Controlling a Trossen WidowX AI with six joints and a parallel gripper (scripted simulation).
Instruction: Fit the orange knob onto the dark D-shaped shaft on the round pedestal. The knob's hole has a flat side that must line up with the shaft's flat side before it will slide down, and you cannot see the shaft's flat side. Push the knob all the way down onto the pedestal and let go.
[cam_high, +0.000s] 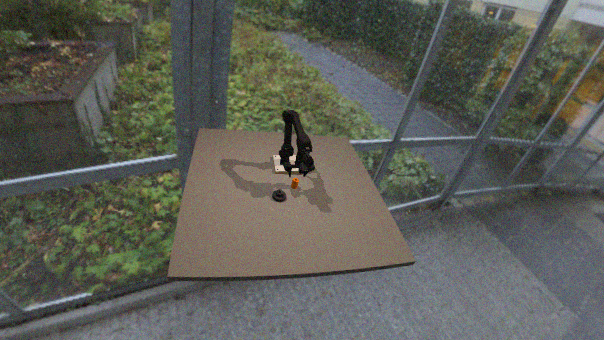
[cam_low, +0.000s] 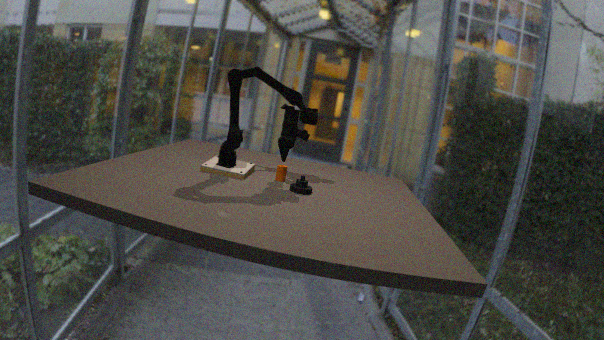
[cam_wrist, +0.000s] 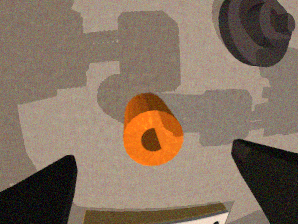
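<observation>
The orange knob (cam_high: 295, 183) (cam_low: 281, 173) (cam_wrist: 169, 150) stands upright on the table. Its D-shaped hole shows from above in the wrist view, with the flat side facing right and slightly tilted. The round dark pedestal (cam_high: 279, 196) (cam_low: 301, 189) (cam_wrist: 239, 35) stands close by, at the upper right in the wrist view, with its shaft (cam_low: 302, 179) pointing up and bare. My gripper (cam_high: 298, 175) (cam_low: 284, 160) (cam_wrist: 157, 157) is open and empty, pointing down just above the knob. In the wrist view its fingers lie to the left and right of the knob, without touching it.
The arm's pale base plate (cam_high: 276, 164) (cam_low: 245, 169) (cam_wrist: 206, 219) is behind the knob, at the bottom edge of the wrist view. The brown table (cam_high: 240, 240) (cam_low: 350, 225) carries the arm's shadows around the knob and pedestal.
</observation>
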